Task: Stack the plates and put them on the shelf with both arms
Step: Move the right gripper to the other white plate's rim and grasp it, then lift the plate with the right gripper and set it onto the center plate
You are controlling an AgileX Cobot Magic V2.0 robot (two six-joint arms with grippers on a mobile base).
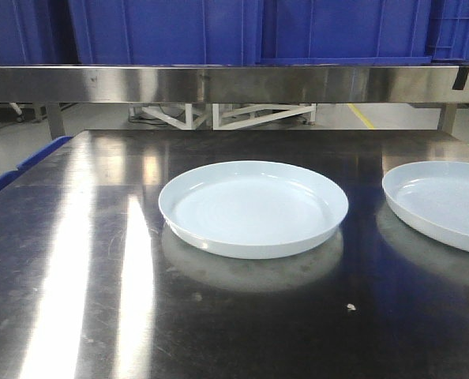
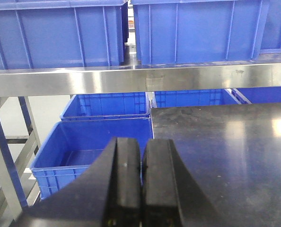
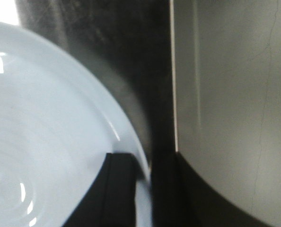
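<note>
Two white plates lie on the dark steel tabletop: one plate (image 1: 253, 207) in the middle, the other plate (image 1: 444, 201) cut off by the right edge. In the right wrist view my right gripper (image 3: 143, 161) is shut on the rim of a plate (image 3: 50, 118), one finger inside the rim and one outside. My left gripper (image 2: 141, 158) is shut with nothing in it, hovering at the table's left edge. The shelf (image 1: 234, 83) runs across the back as a steel rail, also seen as the shelf (image 2: 131, 78). Neither gripper shows in the front view.
Blue crates (image 1: 250, 28) stand on the shelf above the rail. More blue crates (image 2: 91, 142) sit low beside the table's left edge. The tabletop (image 3: 145, 56) ends close to the right of the gripped plate, with grey floor (image 3: 235, 94) beyond.
</note>
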